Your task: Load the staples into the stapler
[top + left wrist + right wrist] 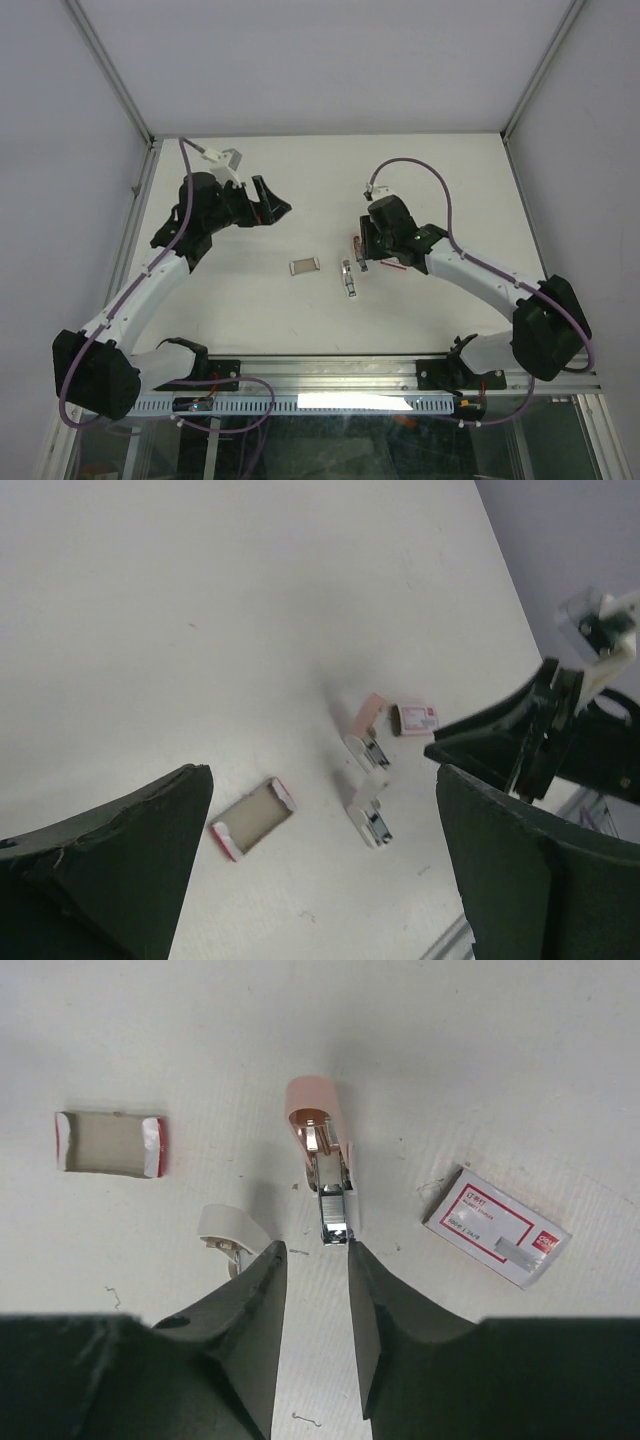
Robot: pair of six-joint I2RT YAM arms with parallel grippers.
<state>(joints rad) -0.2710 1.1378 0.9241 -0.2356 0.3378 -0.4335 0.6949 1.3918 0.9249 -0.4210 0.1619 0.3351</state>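
A shallow open cardboard tray with red ends lies empty on the table (400, 180), left of the staplers (328, 1175). One red-and-white box (497, 1227) lies shut to the staplers' right, its contents hidden. The table is white, ringed by pale walls and aluminium rails. There are two staplers, one pink and one white, one tray and one box. The right pincer (315, 1255) stands slightly apart and empty, its tips just short of the pink stapler's metal channel. The left pincer (322, 775) gapes wide and empty, away from the things.
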